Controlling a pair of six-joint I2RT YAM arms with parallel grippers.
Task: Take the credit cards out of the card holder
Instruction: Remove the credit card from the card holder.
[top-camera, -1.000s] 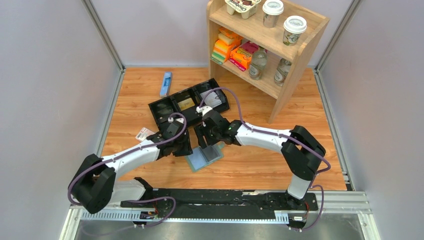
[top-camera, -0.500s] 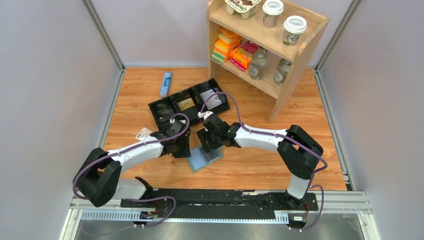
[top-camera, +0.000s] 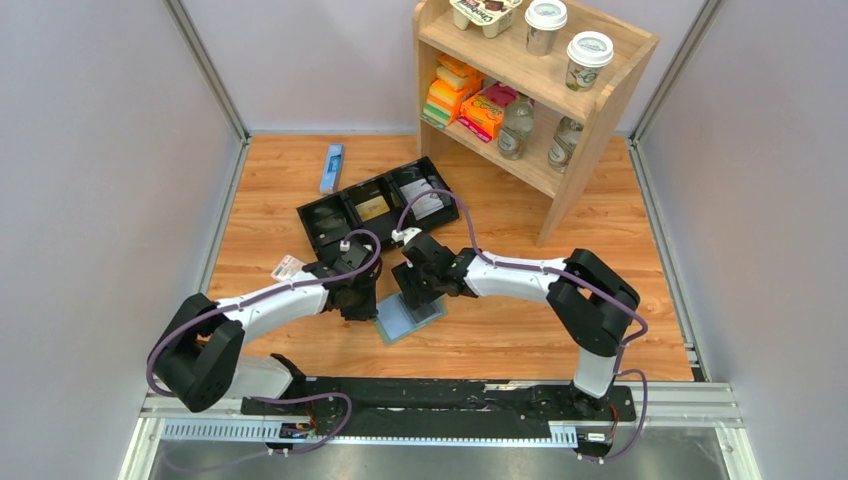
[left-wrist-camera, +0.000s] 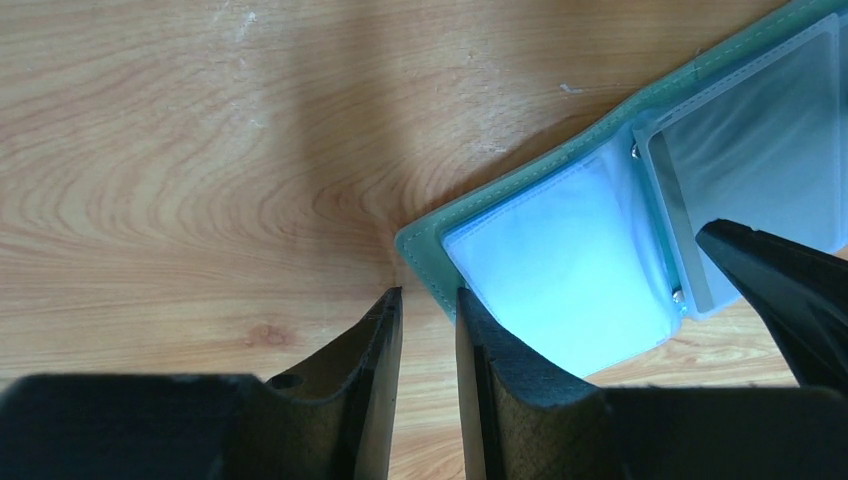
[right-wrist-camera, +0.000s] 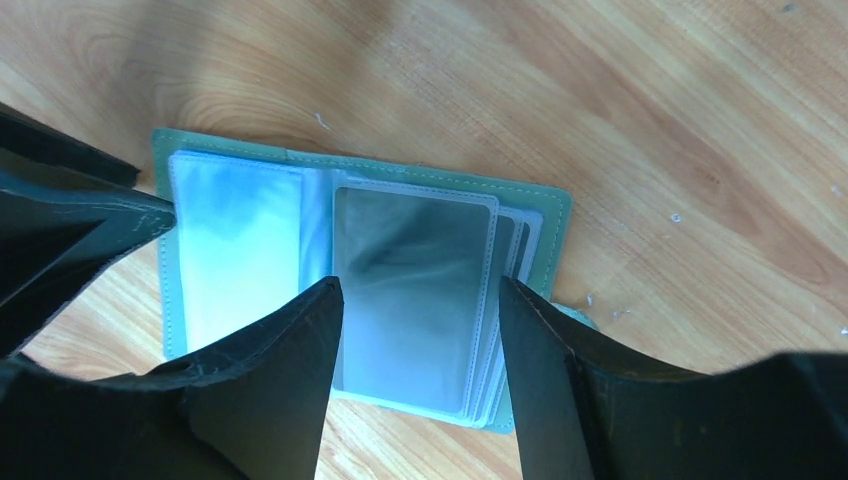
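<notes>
Lying open on the tabletop (top-camera: 500, 335), near centre, between both arms: card holder (top-camera: 410, 318) | handling: probably light, floppy cover, slick clear sleeves, likely to slide unless pinned | hold: grey card (right-wrist-camera: 415, 240) by an exposed edge, not its sleeve | left end effector (left-wrist-camera: 428, 300): jaws a narrow slit, empty, one finger at the holder's left corner | right end effector (right-wrist-camera: 420, 285): jaws wide, astride the sleeve stack, gripping nothing

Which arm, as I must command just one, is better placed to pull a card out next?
Right. The right gripper hangs open over the stacked sleeves of the card holder; the left gripper sits at its corner.
</notes>
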